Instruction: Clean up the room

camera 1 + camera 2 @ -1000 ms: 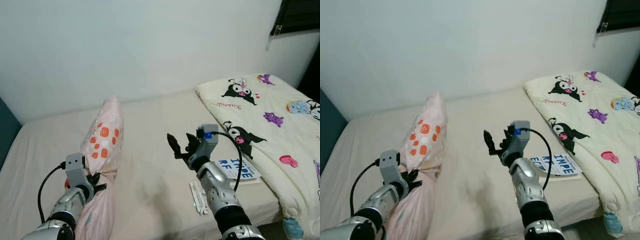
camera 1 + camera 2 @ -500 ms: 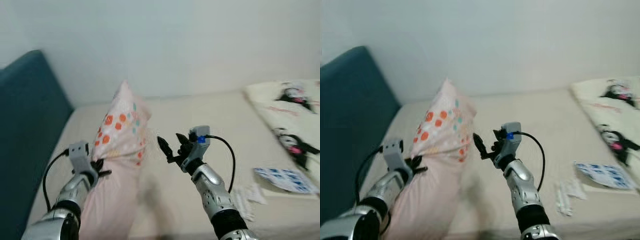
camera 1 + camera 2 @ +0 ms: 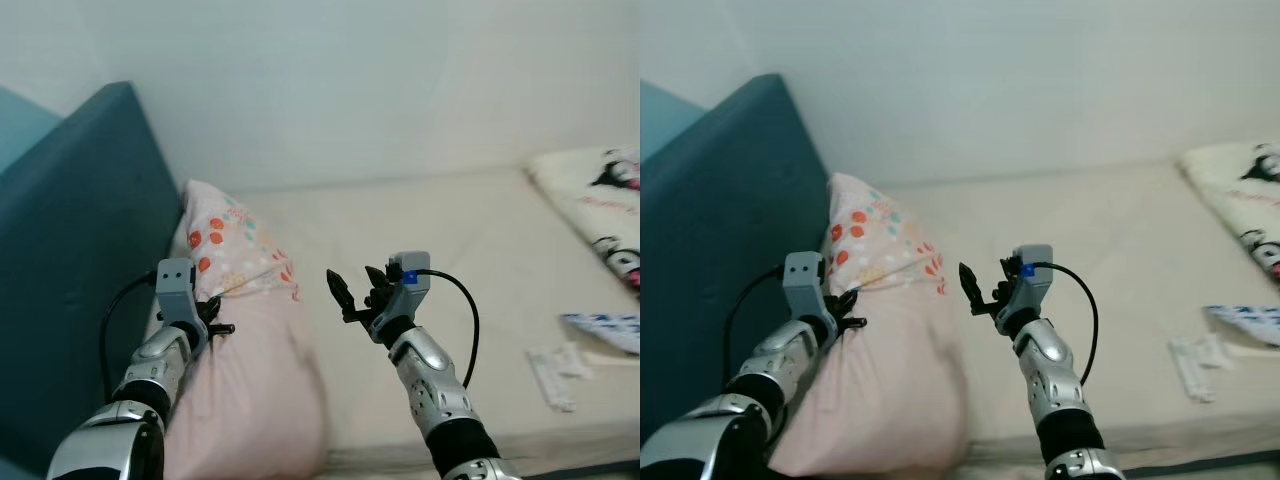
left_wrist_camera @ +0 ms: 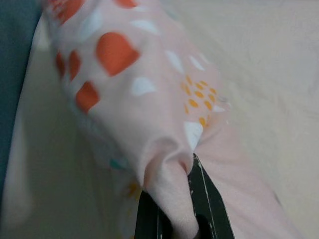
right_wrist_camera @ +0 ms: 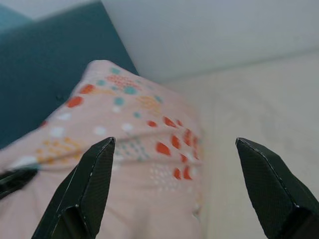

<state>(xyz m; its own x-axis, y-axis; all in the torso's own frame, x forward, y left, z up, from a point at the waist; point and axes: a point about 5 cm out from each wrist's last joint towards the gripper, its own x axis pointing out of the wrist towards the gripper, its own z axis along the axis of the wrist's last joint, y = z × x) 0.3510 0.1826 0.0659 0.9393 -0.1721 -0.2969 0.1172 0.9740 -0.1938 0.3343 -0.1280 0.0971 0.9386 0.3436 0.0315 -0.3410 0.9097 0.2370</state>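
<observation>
Left pincer gripping pillow at head of bed

Left pincer (image 3: 212, 322) clenched on a fold of the pink pillow (image 3: 250, 330). Pillow lies at the bed's (image 3: 470, 240) head edge, against the teal headboard (image 3: 80, 250). Right pincer (image 3: 357, 292) hovers with fingers spread, beside the pillow, holding nothing. Pillow looks light, soft, floppy; loose cover cloth bunches, so a corner pinch likely suits. Booklet (image 3: 605, 330) at the bed's right edge: print too blurred to read.

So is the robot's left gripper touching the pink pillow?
Touching. In the left wrist view the left gripper is shut on a bunched fold of the pillow, with the fabric pinched between its black fingers.
</observation>
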